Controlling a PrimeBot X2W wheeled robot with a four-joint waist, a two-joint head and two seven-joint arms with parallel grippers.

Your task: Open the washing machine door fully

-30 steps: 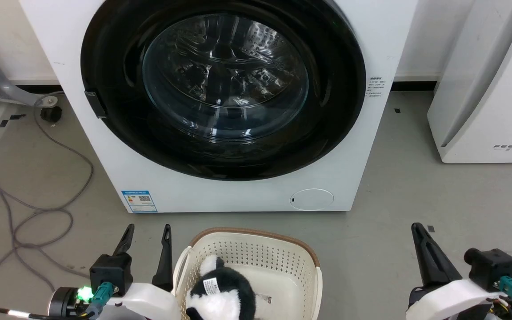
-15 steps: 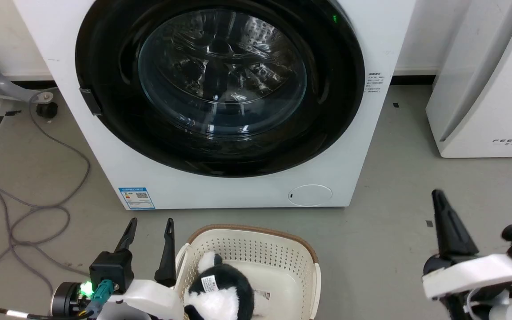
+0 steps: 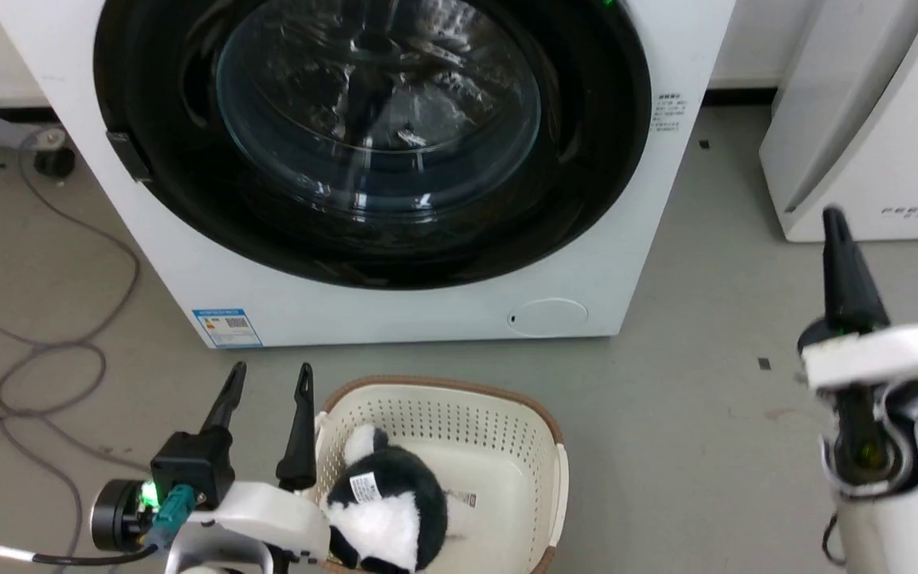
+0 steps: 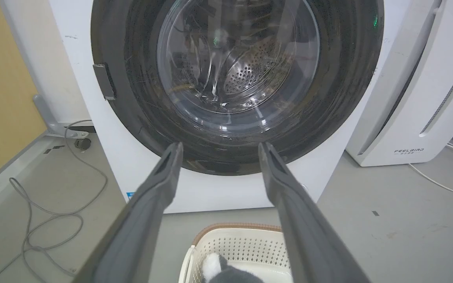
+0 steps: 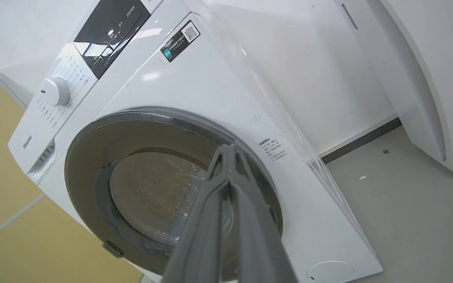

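Washing machine door (image 3: 371, 135) was shut, flush against the white washer (image 3: 650, 48) front, with its glass bowl showing the steel drum behind. The dark latch tab (image 3: 128, 155) sat on the door's left rim. Left gripper (image 3: 272, 368) hung low over the floor in front of the washer, just beside the cream basket (image 3: 443, 391) holding a black-and-white plush toy (image 3: 387, 502). Its fingers were spread apart and held nothing. The door lay ahead of and above its tips, well apart; the left wrist view framed the door's lower rim between them. Right gripper (image 3: 835, 219) was over the grey floor (image 3: 706, 414) to the right of the washer, near the white appliance (image 3: 865, 119). Its fingers (image 5: 226, 177) were pressed together, empty, and the right wrist view looked along them at the door's right side. No contact with the door. The round filter cap (image 3: 548, 315) sat below the door at the right.
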